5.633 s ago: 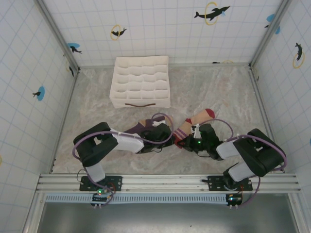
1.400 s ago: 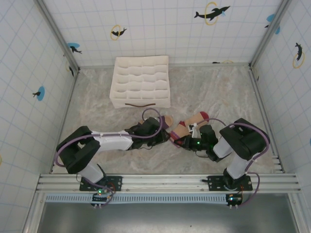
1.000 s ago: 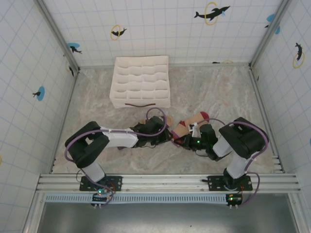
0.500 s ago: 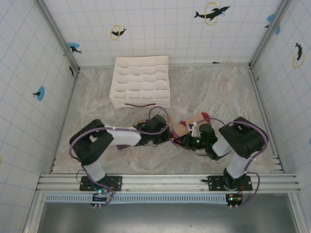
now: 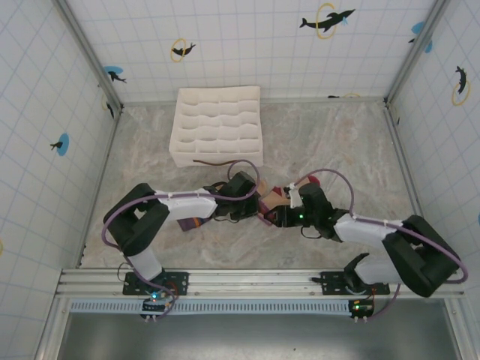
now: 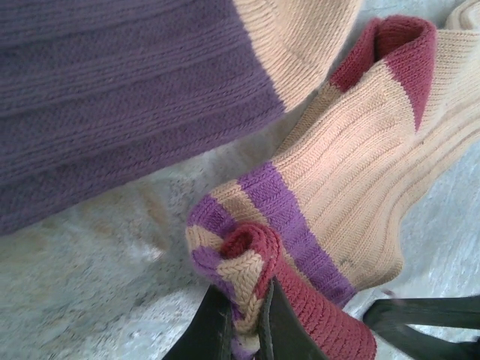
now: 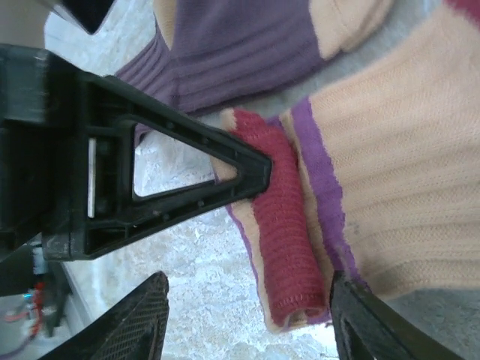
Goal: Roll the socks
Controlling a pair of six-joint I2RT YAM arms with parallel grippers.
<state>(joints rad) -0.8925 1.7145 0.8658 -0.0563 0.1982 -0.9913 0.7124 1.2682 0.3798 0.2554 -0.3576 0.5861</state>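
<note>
White-tiled walls w/ dolphin stickers, marbled tabletop.

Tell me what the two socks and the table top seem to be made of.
The purple sock: knitted fabric, matte, perhaps cotton; ribbed rows show. The beige sock: same ribbed knit, matte. The table: marbled stone or printed laminate, cannot tell; veined, smooth.

Tan-toed purple sock; beige sock striped red-purple, perhaps red-toed.

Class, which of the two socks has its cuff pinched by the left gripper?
The beige sock, its red-purple striped cuff in the left gripper; the purple sock lies ungripped beside it.
</note>
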